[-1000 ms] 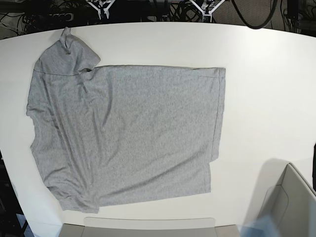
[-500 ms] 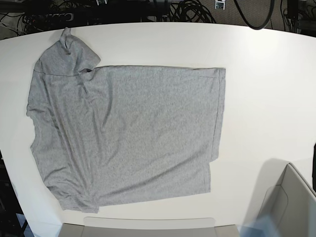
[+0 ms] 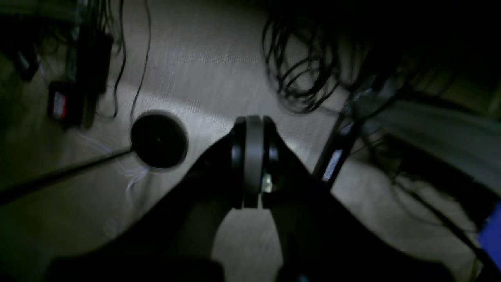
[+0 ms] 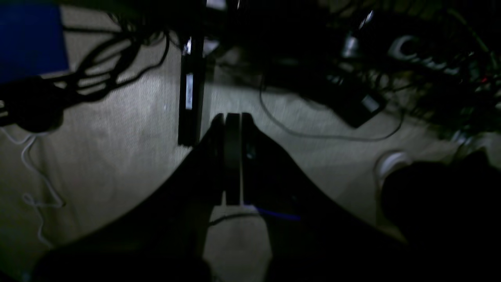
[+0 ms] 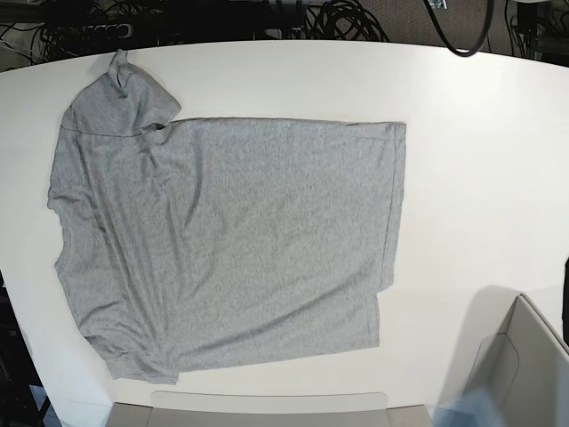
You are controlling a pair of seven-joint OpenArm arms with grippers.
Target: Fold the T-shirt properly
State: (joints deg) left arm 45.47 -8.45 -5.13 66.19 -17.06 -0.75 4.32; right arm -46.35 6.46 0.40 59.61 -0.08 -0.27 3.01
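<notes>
A grey T-shirt [image 5: 222, 245] lay spread flat, plain side up, on the white worktop [image 5: 480, 160]. Both arms hung over the floor, left fingers [image 3: 238, 164] and right fingers [image 4: 217, 164] pressed together, holding nothing.

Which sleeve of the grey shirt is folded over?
The far-left sleeve on the T-shirt, doubled onto itself by the table edge; the near one lies flat.

My base camera is looking straight down on the white round-edged table [image 5: 480, 133]; both my wrist cameras are facing the dim beige carpeted floor [image 3: 203, 62] beyond that table, sharing nothing with it.
</notes>
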